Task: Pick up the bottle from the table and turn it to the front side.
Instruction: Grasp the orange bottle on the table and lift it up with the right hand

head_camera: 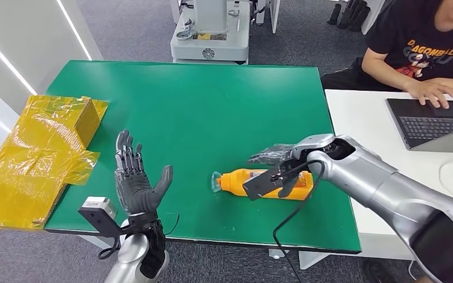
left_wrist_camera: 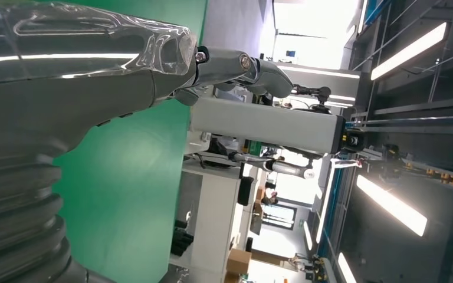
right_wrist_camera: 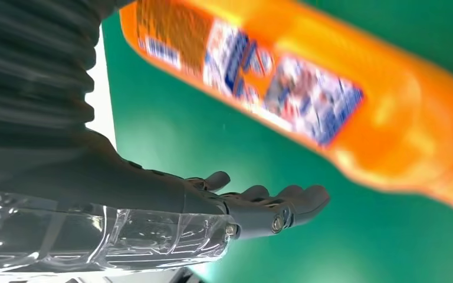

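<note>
Far left, a yellow film-wrapped bundle (head_camera: 35,159) w/ a cardboard box (head_camera: 85,115) inside it hangs over the left edge of the green table (head_camera: 212,106); box contents can't be told.

Next, the left hand (head_camera: 137,184) is raised at the table's near-left edge, palm turned toward the middle, fingers spread & pointing up, holding nothing. Left wrist view has its thumb (left_wrist_camera: 236,68) stretched out over green tabletop, touching nothing.

Centre-right, the orange bottle (head_camera: 265,183) lies on its side on the table, near the front edge, clear cap (head_camera: 216,181) pointing toward the left hand. Printed label shows in the right wrist view, blurred, can't be read. Whether there's liquid inside can't be told thru the opaque orange body.

Right hand (head_camera: 274,162) is over the bottle's base half, approx. just behind/above it. Right wrist view: the fingers (right_wrist_camera: 271,203) are extended & apart, not wrapped on anything, w/ a gap of green table between them & the bottle (right_wrist_camera: 307,94). So: unclenched, no grip. A black cable (head_camera: 289,218) loops down off that wrist past the table's front edge.

Back centre, a grey machine base (head_camera: 210,35) stands on the floor beyond the table. Far right, a white desk (head_camera: 360,118) adjoins the table; a person in a black T-shirt (head_camera: 424,47) sits there, one hand on a laptop (head_camera: 433,121).
</note>
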Robot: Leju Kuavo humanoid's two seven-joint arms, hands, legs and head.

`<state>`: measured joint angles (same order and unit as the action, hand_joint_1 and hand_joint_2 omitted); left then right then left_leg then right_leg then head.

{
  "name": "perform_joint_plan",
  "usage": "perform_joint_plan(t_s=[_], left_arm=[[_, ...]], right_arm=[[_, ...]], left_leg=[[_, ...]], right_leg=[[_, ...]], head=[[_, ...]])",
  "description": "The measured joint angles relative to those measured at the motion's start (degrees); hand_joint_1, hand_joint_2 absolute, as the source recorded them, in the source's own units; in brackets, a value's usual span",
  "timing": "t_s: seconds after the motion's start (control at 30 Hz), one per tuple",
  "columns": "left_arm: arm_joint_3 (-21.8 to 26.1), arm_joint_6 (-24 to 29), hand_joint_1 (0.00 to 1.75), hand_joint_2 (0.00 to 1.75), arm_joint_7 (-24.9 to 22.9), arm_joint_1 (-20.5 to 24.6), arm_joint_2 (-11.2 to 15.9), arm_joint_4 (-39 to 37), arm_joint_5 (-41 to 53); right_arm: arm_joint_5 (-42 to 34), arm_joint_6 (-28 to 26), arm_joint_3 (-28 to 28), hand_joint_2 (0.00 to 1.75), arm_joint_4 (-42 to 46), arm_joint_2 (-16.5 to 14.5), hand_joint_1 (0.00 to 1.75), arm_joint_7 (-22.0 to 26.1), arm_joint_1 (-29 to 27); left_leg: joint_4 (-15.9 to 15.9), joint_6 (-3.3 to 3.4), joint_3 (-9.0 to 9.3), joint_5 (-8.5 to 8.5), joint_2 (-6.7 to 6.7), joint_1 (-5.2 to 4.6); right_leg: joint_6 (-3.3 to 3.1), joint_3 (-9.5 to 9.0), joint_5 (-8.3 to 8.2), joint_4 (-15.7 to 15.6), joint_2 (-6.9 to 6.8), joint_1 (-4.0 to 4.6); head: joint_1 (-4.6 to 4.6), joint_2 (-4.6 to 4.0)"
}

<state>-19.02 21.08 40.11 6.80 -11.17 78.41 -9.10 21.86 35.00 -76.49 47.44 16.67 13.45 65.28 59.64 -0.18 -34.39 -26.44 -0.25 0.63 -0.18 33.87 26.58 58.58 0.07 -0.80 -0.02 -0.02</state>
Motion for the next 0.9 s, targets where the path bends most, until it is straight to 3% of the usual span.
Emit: perform_joint_plan(t_s=[0.2,0.33,0.73,0.9], left_arm=[[0.0,0.0,0.0,1.75,0.0,-1.0,0.0,0.0,0.3],[0.0,0.5,0.0,1.75,0.0,-1.0,0.0,0.0,0.7],[0.0,1.6,0.0,1.75,0.0,-1.7,0.0,0.1,1.0],[0.0,1.7,0.0,1.75,0.0,-2.2,-0.1,0.1,1.6]], right_arm=[[-1.9,-1.0,-4.9,1.75,3.9,5.7,0.0,-3.7,0.1],[-1.2,-2.8,-7.1,1.75,3.9,7.1,0.0,-4.6,0.3],[2.6,-11.0,-10.0,1.75,-4.6,5.3,0.0,-3.1,-2.6],[4.7,-19.4,-9.7,1.75,-8.8,2.8,0.0,-3.1,-4.4]], left_leg=[[0.0,0.01,-0.05,-0.01,-0.03,0.0],[0.0,0.01,-0.01,-0.01,0.0,0.01],[0.0,0.0,-0.03,0.01,-0.02,0.01],[0.0,0.0,-0.04,0.01,-0.02,0.01]], right_leg=[[0.01,0.0,-0.01,0.0,-0.04,0.0],[0.01,0.01,-0.01,0.0,0.0,0.0],[0.0,0.0,-0.01,0.0,-0.03,0.02],[0.0,0.0,-0.01,0.0,-0.03,0.02]], head=[[0.0,0.0],[-0.01,0.0],[-0.01,0.0],[-0.01,0.0]])
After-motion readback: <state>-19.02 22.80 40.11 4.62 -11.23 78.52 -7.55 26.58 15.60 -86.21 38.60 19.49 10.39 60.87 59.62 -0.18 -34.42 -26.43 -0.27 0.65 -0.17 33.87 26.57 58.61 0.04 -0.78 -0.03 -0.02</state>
